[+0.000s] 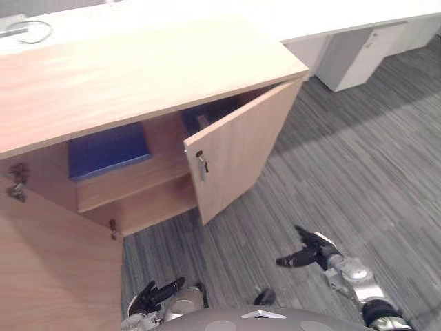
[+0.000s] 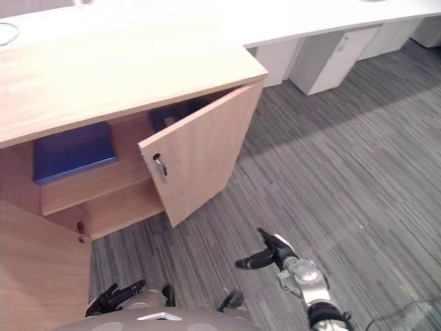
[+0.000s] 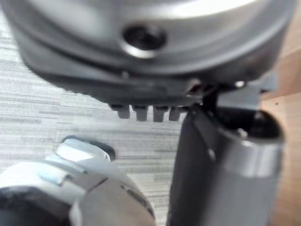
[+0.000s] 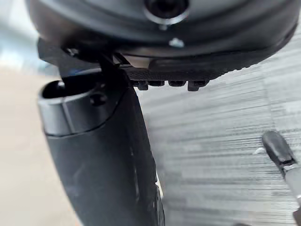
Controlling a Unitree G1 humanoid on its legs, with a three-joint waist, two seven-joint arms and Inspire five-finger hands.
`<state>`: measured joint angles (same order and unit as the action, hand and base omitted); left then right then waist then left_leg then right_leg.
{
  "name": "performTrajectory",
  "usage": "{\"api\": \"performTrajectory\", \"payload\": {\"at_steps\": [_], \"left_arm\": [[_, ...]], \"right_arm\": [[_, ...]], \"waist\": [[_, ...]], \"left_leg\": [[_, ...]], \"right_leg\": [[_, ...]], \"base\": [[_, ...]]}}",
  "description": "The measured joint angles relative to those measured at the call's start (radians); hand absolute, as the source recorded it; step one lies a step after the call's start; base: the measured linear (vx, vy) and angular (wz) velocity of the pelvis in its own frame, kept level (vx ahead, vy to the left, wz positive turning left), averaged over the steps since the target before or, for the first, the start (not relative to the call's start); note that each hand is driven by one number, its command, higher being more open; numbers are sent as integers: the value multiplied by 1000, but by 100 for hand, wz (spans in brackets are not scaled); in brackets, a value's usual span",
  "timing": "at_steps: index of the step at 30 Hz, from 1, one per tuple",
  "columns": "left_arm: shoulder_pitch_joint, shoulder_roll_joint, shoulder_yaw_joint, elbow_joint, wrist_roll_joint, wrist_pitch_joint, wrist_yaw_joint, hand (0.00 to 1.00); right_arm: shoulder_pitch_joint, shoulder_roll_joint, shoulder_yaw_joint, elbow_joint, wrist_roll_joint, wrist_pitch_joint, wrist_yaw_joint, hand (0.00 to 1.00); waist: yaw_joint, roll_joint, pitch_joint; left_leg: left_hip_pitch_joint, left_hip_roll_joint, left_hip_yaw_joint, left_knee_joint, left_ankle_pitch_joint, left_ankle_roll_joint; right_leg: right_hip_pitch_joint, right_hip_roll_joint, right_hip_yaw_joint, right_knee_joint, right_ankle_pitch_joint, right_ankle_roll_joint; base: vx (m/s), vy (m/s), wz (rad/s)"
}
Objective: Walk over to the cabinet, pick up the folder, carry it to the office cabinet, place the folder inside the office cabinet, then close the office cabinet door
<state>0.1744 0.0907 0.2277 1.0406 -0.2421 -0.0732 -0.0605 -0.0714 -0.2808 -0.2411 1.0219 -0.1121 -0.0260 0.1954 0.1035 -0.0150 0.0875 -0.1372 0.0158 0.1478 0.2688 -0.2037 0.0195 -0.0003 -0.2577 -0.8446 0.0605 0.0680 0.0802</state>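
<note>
ITEM 1 – office cabinet (image 1: 138, 76): wood, both doors open.
- L door (image 1: 55, 269): swung wide, close in front of the robot, hinges exposed.
- R door (image 1: 241, 148): about half open, key (image 1: 201, 164) sticking out of its lock.

ITEM 2 – folder (image 1: 109, 150): blue, lies flat on the upper shelf (image 1: 131, 181), L side, inside the cabinet. Placing step looks done; door closing remains.

ITEM 3 – second dark-blue obj. (image 1: 210, 114): behind the R door's top edge. Can't tell what it is.

ITEM 4 – right hand (image 1: 311, 249): low over the carpet (image 1: 344, 158), fingers straight, thumb out, grasping nothing, well apart from the R door.

ITEM 5 – left hand (image 1: 155, 295): low by the L door, fingers relaxed, empty.

RISKS (judgement):
- Key: a push landing near the lock could snag fingers on it. Push on bare panel.
- R door: flat-hand push near the free edge may slide off, leaving the door ajar.
- L door: v. close to the left arm, so its swing could catch arm or hand.
- Folder front edge sits near the shelf lip. Can't tell if it overhangs; if so, a door may jam on it.
- Two doors to shut; closing one only leaves the task unfinished.
</note>
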Motion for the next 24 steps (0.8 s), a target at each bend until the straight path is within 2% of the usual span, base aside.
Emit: {"api": "performTrajectory", "payload": {"at_steps": [1,2,3,4,6,7,8,9,12,13,14,15,16,18,20,22,24], "left_arm": [[-1,0,-1,-2,0,3,3,100],[0,4,-2,-7,0,5,8,100],[0,6,-2,-9,0,10,11,100],[0,6,-2,-11,0,12,13,100],[3,11,-6,-26,0,13,15,100],[-2,30,-24,-37,0,12,20,100],[-9,37,-26,-40,0,11,22,100],[-26,49,-25,-41,1,8,30,100],[-50,53,-24,-37,7,1,43,100],[-57,51,-23,-36,9,-1,44,100],[-65,49,-13,-36,11,-13,44,100],[-70,50,0,-29,20,-15,44,100],[-71,29,26,-11,20,-14,45,100],[-71,-11,54,31,33,-6,43,100],[-59,-23,92,43,56,1,38,100],[-51,-20,106,46,57,2,48,100],[-53,-11,105,43,56,-2,50,100]], "right_arm": [[-1,11,-37,40,2,7,-32,100],[0,29,-80,102,5,24,-79,100],[5,43,-105,145,21,40,-113,100],[13,50,-116,158,30,47,-128,100],[34,73,-136,176,61,66,-156,100],[47,99,-143,179,73,69,-164,100],[45,108,-143,179,83,69,-163,100],[41,123,-143,175,93,67,-166,100],[54,151,-150,132,119,55,-177,100],[62,161,-160,120,119,51,-177,100],[73,183,-166,104,119,44,-178,100],[83,201,-175,98,117,40,-175,100],[88,216,-187,99,117,39,-174,100],[99,233,-195,99,114,40,-171,100],[106,243,-200,98,105,42,-164,100],[117,249,-199,101,78,40,-159,100],[138,255,-195,105,78,39,-158,100]], "waist": [[1,4,-2],[5,2,-1],[2,4,0],[1,6,1],[1,11,8],[-5,29,14],[-5,32,17],[-10,42,28],[-28,33,33],[-30,22,32],[-33,0,37],[-36,-19,43],[-33,-22,43],[-37,-6,35],[-44,-6,30],[-49,-20,14],[-51,-50,-6]], "left_leg": [[1,-10,-19,0,5,7],[5,-33,-51,0,9,10],[5,-56,-92,2,12,13],[7,-66,-114,4,14,13],[34,-93,-189,1,18,14],[51,-85,-253,2,18,15],[56,-79,-279,1,19,15],[65,-78,-340,0,21,11],[79,-97,-449,7,19,-8],[79,-103,-472,9,17,-15],[76,-124,-512,21,8,-36],[70,-139,-541,34,-5,-52],[69,-126,-567,37,-18,-65],[69,-92,-573,24,-18,-66],[71,-68,-579,4,-13,-75],[67,-57,-601,-15,0,-91],[48,-58,-626,-17,15,-108]], "right_leg": [[0,-23,-16,44,-21,8],[0,-68,-35,131,-57,15],[0,-112,-30,209,-78,5],[0,-132,-25,247,-82,-2],[-17,-200,56,416,-74,-29],[-67,-163,227,469,-165,-20],[-75,-127,293,452,-195,-10],[-93,-48,435,405,-232,-5],[-103,39,620,316,-242,-4],[-103,48,651,295,-240,-2],[-98,53,700,250,-217,10],[-79,50,718,238,-231,42],[-62,59,711,223,-255,43],[-46,86,670,199,-257,39],[-27,104,642,176,-253,33],[-2,118,610,137,-243,22],[24,128,568,90,-229,17]], "base": [[166,294,104],[169,216,108],[178,204,111],[187,177,122],[204,86,116],[195,-20,112],[185,-72,147],[104,-111,125],[81,-148,113],[83,-224,125],[57,-273,110],[77,-321,112],[54,-308,74],[41,-213,42],[43,-133,36],[61,-77,43],[65,-36,55]]}}
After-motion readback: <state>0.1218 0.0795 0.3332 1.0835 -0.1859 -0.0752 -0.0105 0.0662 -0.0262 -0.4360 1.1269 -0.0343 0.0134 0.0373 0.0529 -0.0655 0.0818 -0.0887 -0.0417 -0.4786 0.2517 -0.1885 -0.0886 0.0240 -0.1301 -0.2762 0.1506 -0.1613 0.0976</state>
